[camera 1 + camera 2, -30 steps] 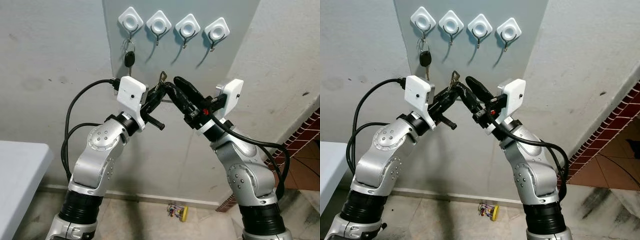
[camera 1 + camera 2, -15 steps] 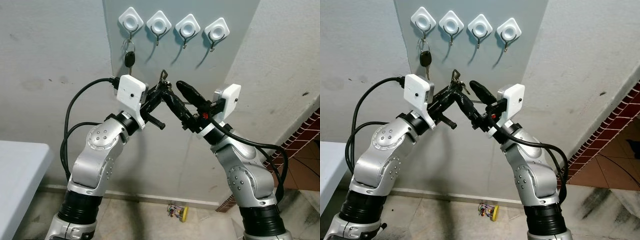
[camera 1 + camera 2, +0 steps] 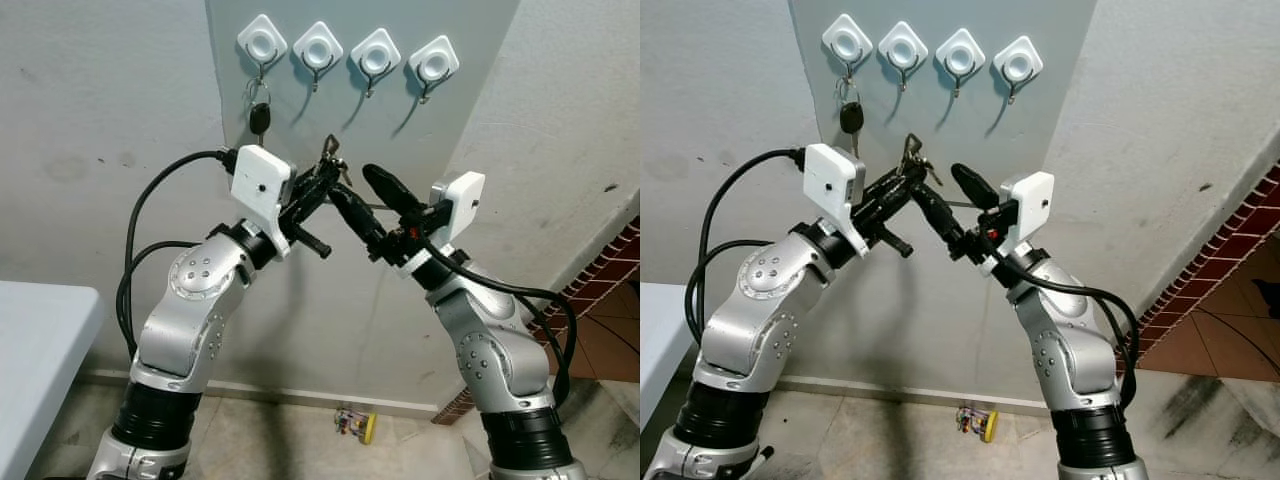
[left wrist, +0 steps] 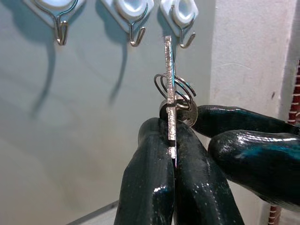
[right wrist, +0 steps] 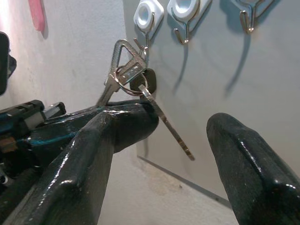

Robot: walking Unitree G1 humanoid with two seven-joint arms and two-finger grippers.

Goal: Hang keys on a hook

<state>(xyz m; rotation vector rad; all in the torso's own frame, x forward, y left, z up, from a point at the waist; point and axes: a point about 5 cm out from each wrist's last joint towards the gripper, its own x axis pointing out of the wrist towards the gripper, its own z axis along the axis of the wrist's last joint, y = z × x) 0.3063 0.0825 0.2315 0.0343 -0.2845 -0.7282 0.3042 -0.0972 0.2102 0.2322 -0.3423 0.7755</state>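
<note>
Four white diamond-shaped hooks (image 3: 318, 45) sit in a row on a grey wall panel. A black car key (image 3: 259, 118) hangs from the leftmost one. Just below the hooks, my left gripper (image 3: 322, 180) is shut on a bunch of silver keys (image 4: 171, 89) on a ring, pinching one blade so the ring points up. My right gripper (image 3: 352, 185) is open right beside it. One of its fingers (image 5: 108, 136) lies under the keys (image 5: 125, 70) and the other stands apart to the side.
A white table (image 3: 40, 330) edge is at the lower left. A small colourful object (image 3: 355, 425) lies on the floor by the wall base. A brick-patterned wall (image 3: 610, 270) runs along the right. Black cables loop from both arms.
The right gripper's fingers have spread open and drawn back a little to the right. The left gripper has lifted the keys slightly toward the hooks.
</note>
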